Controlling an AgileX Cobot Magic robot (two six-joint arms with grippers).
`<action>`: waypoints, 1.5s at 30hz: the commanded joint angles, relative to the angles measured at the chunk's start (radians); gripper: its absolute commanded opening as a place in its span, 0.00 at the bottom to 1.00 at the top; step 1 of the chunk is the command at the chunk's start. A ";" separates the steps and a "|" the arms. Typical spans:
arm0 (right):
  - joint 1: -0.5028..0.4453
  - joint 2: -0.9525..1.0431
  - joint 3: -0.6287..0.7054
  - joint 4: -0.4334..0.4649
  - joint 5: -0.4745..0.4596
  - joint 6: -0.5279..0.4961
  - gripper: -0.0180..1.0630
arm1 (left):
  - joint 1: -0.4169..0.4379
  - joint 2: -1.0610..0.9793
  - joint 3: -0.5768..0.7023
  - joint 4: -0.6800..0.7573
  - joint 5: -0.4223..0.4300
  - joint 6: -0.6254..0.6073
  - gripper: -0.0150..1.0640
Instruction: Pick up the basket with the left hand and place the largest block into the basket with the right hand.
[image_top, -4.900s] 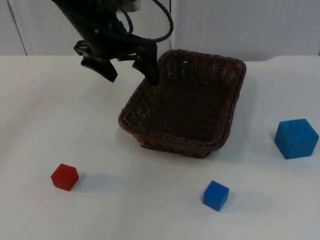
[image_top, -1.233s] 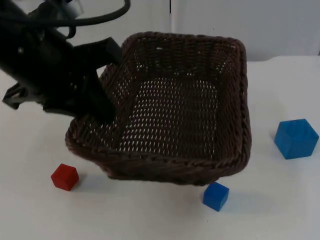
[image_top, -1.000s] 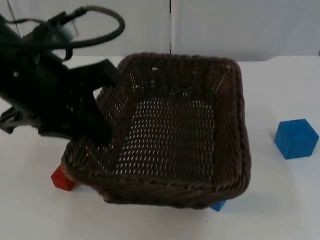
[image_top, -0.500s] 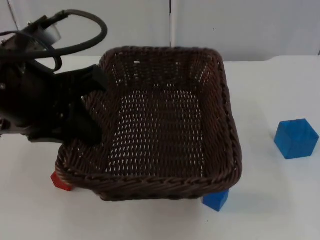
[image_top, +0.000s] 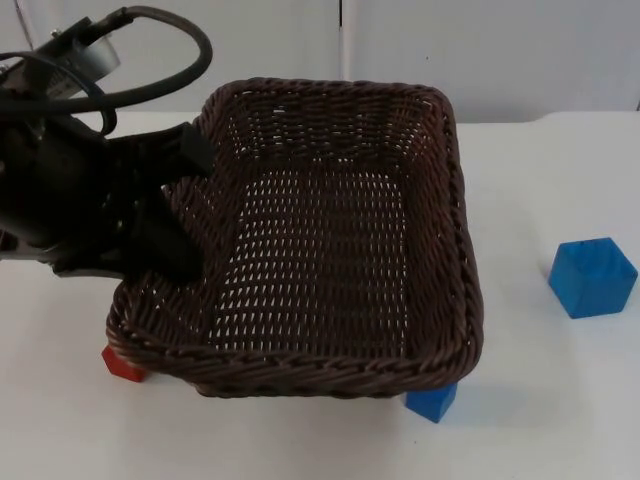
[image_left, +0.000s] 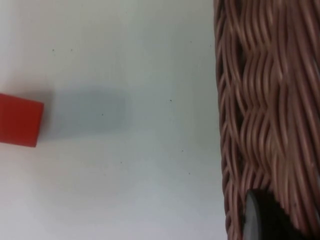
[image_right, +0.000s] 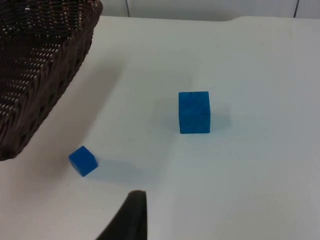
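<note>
Basket first: the dark brown woven wicker basket hangs above the white table top, my left gripper pinching its left wall, one finger inside the weave and one outside. In my left wrist view a black fingertip lies against the reddish-brown wall, with the small red cube on the table well out beyond the outer finger. From above, that red cube and the small blue cube peek out from under the near rim, so I judge the basket lifted off the table, its mouth upward.

My part with the left is to hold — rim level, grip firm on the wall, no swinging, so the opening stays an easy target.

The large blue cube, the biggest of the three, sits on the table well to the right of the basket. My right gripper waits off to that side; its wrist view looks along one black fingertip toward the large blue cube, with the small blue cube nearer the finger and to its side — whether those fingers are spread, I cannot tell. I would take the big cube squarely across two flat faces, lift it clear of the rim, and release low over the middle of the weave.
</note>
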 joint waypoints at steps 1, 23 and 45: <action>-0.007 -0.004 0.001 0.009 -0.010 -0.003 0.99 | -0.004 -0.013 -0.001 -0.028 -0.007 0.007 0.01; -0.007 0.260 -0.098 0.003 -0.077 0.003 0.99 | -0.004 -0.013 -0.001 -0.033 -0.009 0.007 0.01; -0.007 0.946 -0.362 0.005 -0.162 -0.004 0.99 | -0.004 -0.013 -0.001 -0.034 -0.009 0.019 0.01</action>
